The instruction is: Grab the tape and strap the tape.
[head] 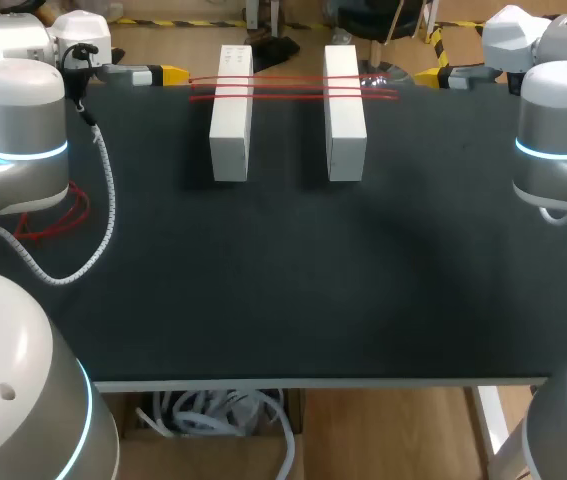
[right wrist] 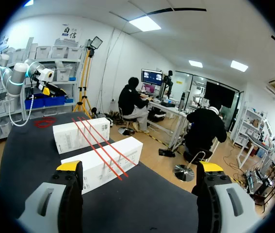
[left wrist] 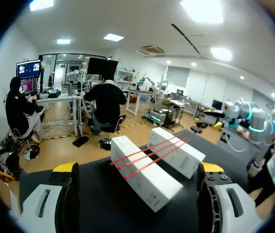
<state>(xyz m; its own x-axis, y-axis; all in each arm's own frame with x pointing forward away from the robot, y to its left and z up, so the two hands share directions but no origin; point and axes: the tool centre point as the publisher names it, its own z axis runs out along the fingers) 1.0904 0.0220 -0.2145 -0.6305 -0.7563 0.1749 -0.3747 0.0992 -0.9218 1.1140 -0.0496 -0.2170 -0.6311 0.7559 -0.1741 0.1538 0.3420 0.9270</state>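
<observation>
Two white boxes, the left box (head: 231, 110) and the right box (head: 344, 110), lie side by side at the back of the black table (head: 283, 280). Three thin red tape strands (head: 293, 88) stretch across their far ends. My left gripper (head: 169, 74) hovers at the table's back edge just left of the strands, open and empty. My right gripper (head: 429, 76) mirrors it on the right, also open. In the left wrist view the tape strands (left wrist: 149, 154) and boxes (left wrist: 144, 174) lie ahead between the wide fingers (left wrist: 65, 170). The right wrist view shows the tape strands (right wrist: 98, 145) ahead of its fingers (right wrist: 209, 169).
A loose bundle of red tape (head: 55, 215) lies on the table's left side near my left arm's base, also visible as the red bundle (right wrist: 45, 122). A white coiled cable (head: 103, 200) hangs from the left arm over the table.
</observation>
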